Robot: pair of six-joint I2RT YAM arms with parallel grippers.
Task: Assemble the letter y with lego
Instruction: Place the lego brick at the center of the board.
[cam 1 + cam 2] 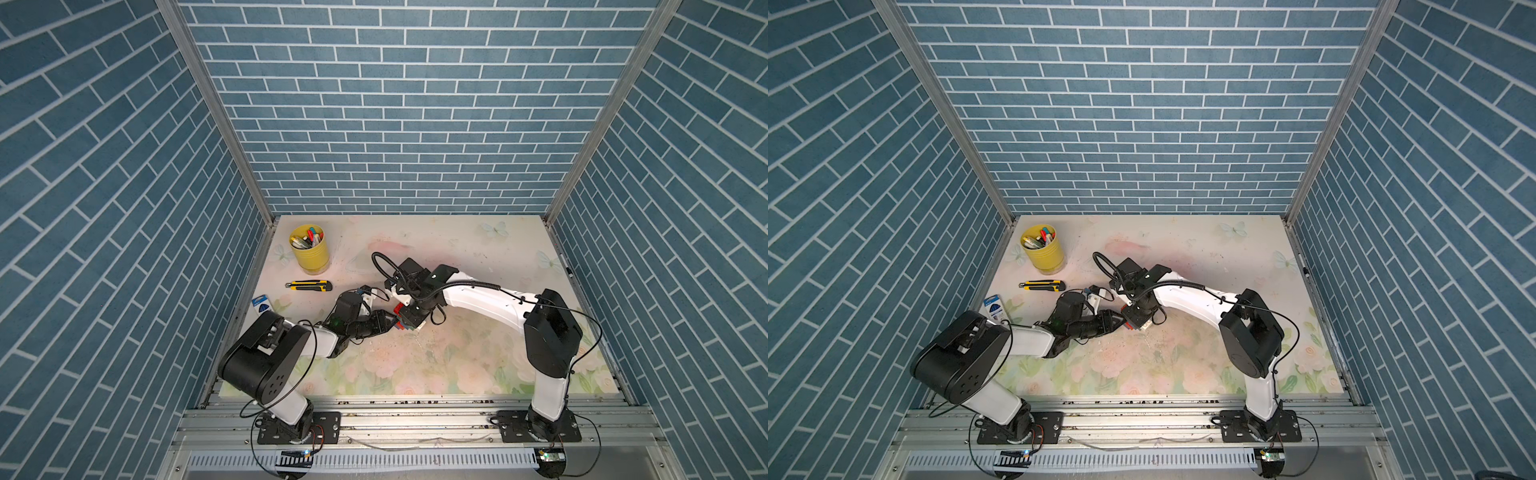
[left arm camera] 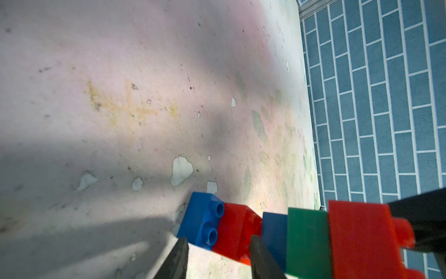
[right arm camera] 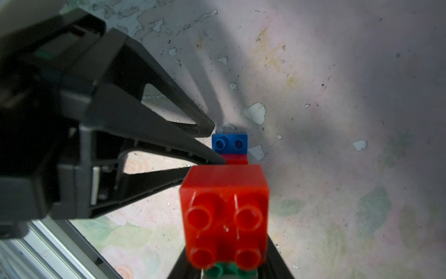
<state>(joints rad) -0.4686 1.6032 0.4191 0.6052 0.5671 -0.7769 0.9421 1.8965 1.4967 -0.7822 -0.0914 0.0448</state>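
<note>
At 9 o'clock on the floral bench (image 1: 457, 365), hard against the left edge, lies a blue-and-white packet (image 1: 261, 303). Just beyond it, at 10 o'clock, a yellow-and-black utility knife (image 1: 309, 285) lies flat. A yellow cup (image 1: 309, 249) stuffed with pens stands at 11 o'clock.

The left gripper (image 1: 394, 322) reaches in low from 8 o'clock toward the bench centre. In the left wrist view its two dark fingers (image 2: 178, 261) straddle the end of the brick row, one by the studded blue brick (image 2: 202, 222) and the other across the red brick (image 2: 234, 232) beside it. The left gripper is clenched on that blue-and-red end. The right wrist view shows the same fingers (image 3: 156, 137) tapering to the blue brick (image 3: 229, 143).

The letter y (image 1: 400, 322) sits just on the 9 o'clock side of centre in both top views, pinned between the two grippers and mostly hidden by them. In the left wrist view the lego runs in a stepped line. After the first two bricks come a second blue brick (image 2: 274, 232), a green brick (image 2: 306, 241) and a larger-looking red brick (image 2: 362, 236). Whether it touches the bench I cannot tell.

The right gripper (image 1: 409, 322) comes down from 3 o'clock and is grasping the other end of the row. In its wrist view the studded red brick (image 3: 224, 205) fills the space between its fingers, with green studs (image 3: 217, 269) peeking out beneath.
</note>
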